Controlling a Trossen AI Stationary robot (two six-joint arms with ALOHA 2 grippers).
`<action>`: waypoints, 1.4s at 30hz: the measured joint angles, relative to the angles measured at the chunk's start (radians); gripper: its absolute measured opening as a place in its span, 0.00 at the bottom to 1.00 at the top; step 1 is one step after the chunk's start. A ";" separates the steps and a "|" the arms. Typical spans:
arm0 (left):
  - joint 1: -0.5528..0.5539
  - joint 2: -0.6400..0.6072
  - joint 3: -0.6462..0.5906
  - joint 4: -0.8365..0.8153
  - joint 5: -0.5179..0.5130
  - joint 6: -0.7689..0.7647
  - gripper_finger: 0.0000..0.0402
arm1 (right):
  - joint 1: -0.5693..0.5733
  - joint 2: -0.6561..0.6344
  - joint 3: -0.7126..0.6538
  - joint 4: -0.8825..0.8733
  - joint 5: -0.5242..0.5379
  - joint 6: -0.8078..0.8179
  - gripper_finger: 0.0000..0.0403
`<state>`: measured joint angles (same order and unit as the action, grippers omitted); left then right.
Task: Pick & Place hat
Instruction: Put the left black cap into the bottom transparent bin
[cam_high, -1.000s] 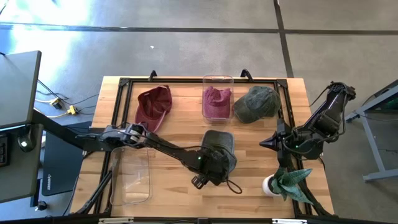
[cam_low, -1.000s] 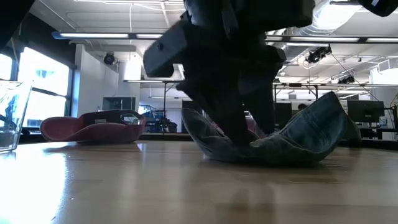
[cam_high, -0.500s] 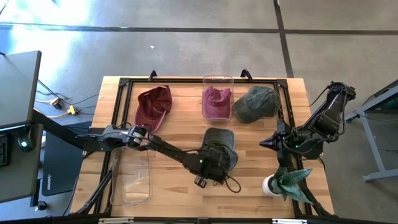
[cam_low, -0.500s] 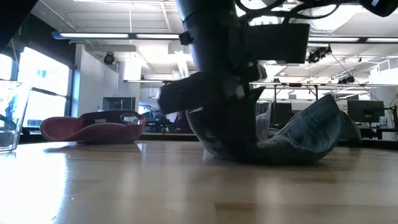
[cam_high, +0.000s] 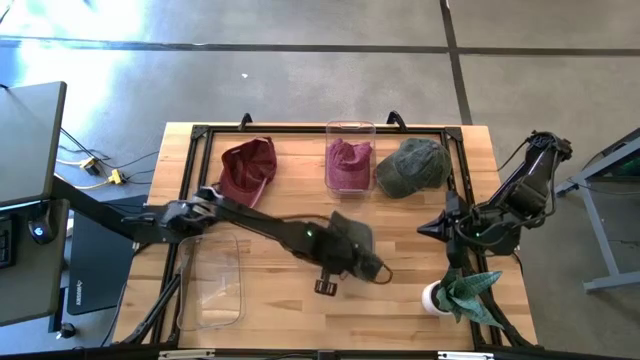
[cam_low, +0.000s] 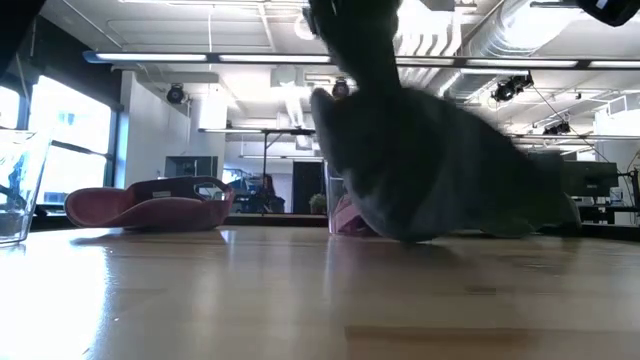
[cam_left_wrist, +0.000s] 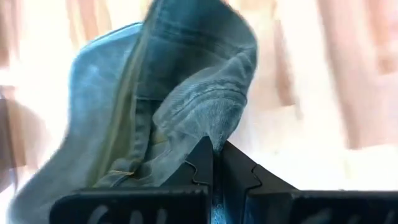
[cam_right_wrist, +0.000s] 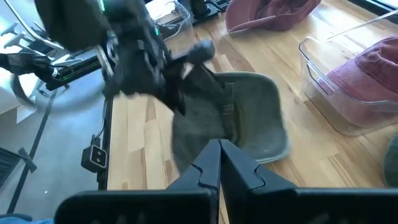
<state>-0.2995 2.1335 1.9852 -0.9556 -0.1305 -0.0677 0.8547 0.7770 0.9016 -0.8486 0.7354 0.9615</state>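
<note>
Slippage is my main worry. My left gripper (cam_high: 345, 262) is pinched shut on a thin fold of the grey denim hat (cam_high: 350, 243), and the left wrist view shows my two dark fingers (cam_left_wrist: 200, 163) meeting on a narrow ridge of fabric, not on the stiff brim. If that fold is shallow, the cloth could slide out as I lift and the hat would drop back onto the wooden table (cam_high: 300, 205). The hat hangs loose and blurred in the low view, so I judge it is swinging; a swinging crown could brush the clear bin with the maroon hat (cam_high: 348, 160) at twelve o'clock from my grip. A loose cable loops from my left gripper at about four o'clock and might snag on the hat.

My left arm reaches in from nine o'clock, stretched low and long across the table, with the wrist near the table's centre and the hat bunched around the fingertips. The empty clear bin (cam_high: 212, 284) sits at about eight o'clock from the hat, near the arm's base; I judge it the likely drop place, though I cannot be sure.

My right gripper (cam_high: 428, 230) waits at three o'clock from the hat, well apart, fingers closed on nothing.

Another maroon hat (cam_high: 246, 170) lies at eleven o'clock and a green hat (cam_high: 412, 166) at one o'clock.
</note>
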 joint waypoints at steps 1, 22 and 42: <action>0.006 -0.026 -0.001 -0.005 0.024 -0.006 0.00 | 0.000 -0.001 0.000 0.000 0.005 -0.001 0.00; 0.096 -0.253 0.001 0.197 0.541 -0.105 0.00 | -0.135 0.069 0.000 0.480 -0.324 -0.490 0.41; 0.097 -0.252 0.000 0.374 0.543 -0.200 0.00 | -0.397 0.250 0.001 0.652 -0.799 -0.822 0.68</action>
<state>-0.2028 1.8816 1.9854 -0.5815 0.4126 -0.2676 0.4573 1.0265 0.9024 -0.1968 -0.0636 0.1398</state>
